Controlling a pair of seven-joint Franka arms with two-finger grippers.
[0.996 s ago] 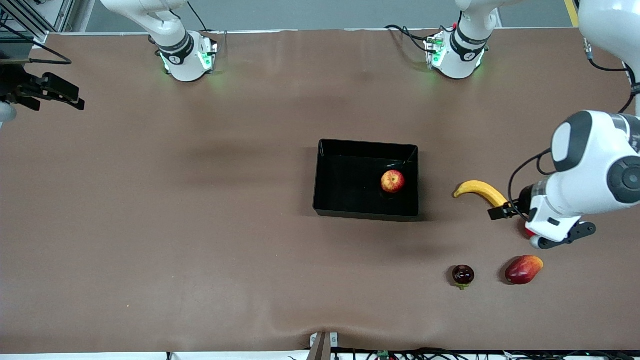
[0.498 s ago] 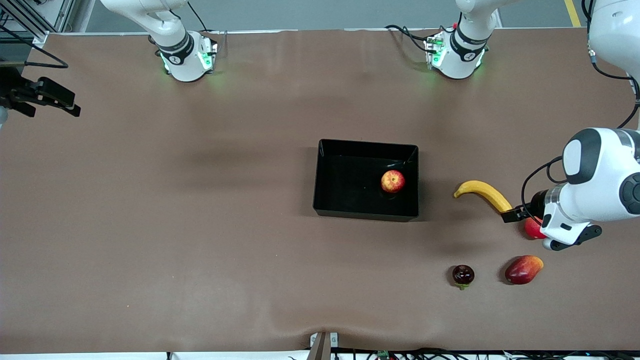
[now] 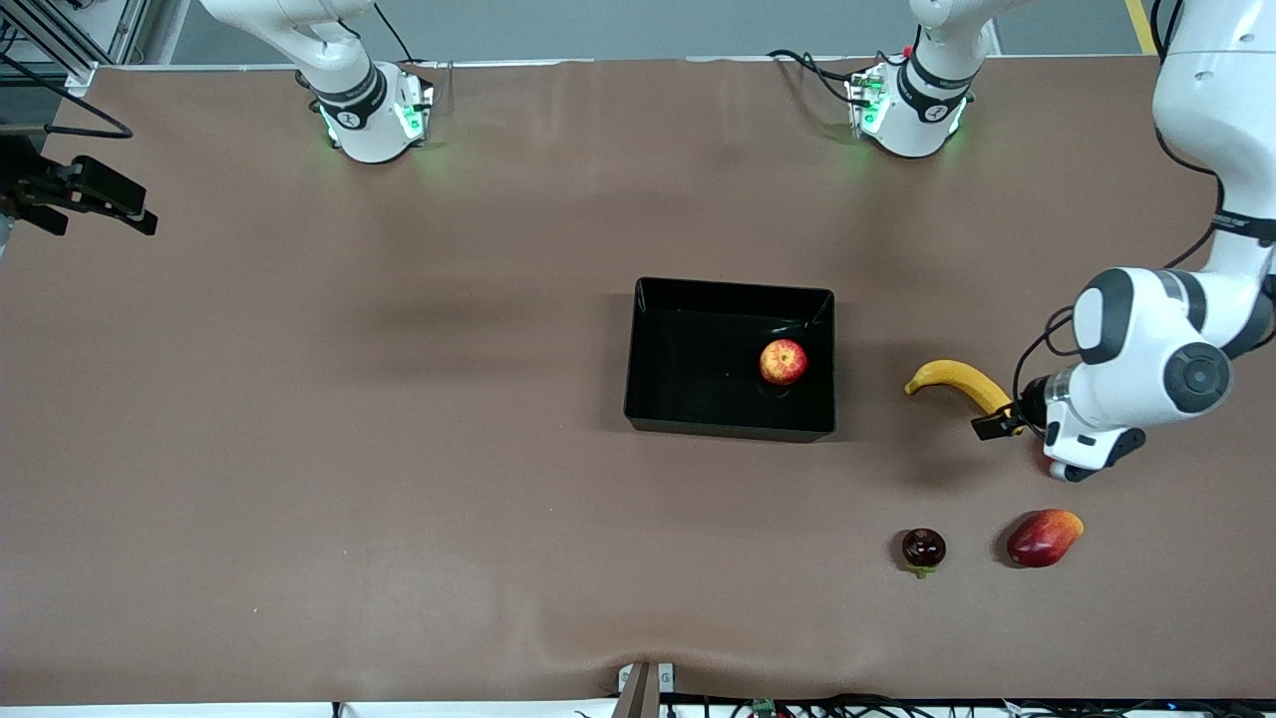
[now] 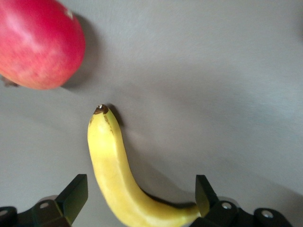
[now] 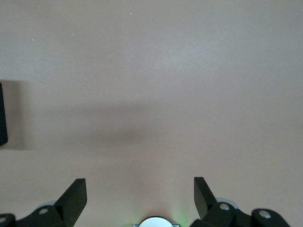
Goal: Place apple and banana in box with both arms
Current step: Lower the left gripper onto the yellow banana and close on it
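Note:
The apple [image 3: 784, 361] lies in the black box [image 3: 644, 399], near the wall at the left arm's end. The banana [image 3: 955, 380] lies on the table beside the box, toward the left arm's end. My left gripper [image 3: 997, 425] is low over the banana's end that is farther from the box, open. In the left wrist view the banana [image 4: 110, 165] runs between the two spread fingers [image 4: 75, 195] of my left gripper [image 4: 139, 189], its dark end clear of both. My right gripper [image 3: 135, 211] waits open over the right arm's end of the table and shows empty in its wrist view [image 5: 139, 189].
A plain red round fruit [image 4: 38, 42] lies close to the banana's tip, mostly hidden under the left wrist in the front view. A red-yellow oblong fruit [image 3: 1044, 538] and a dark round fruit [image 3: 923, 548] lie nearer the front camera. The box's corner [image 5: 2, 113] shows in the right wrist view.
My left wrist swung out toward the table's end, then back over the banana's end and turned. My right gripper drifted slightly toward its table end. The fruits did not move.

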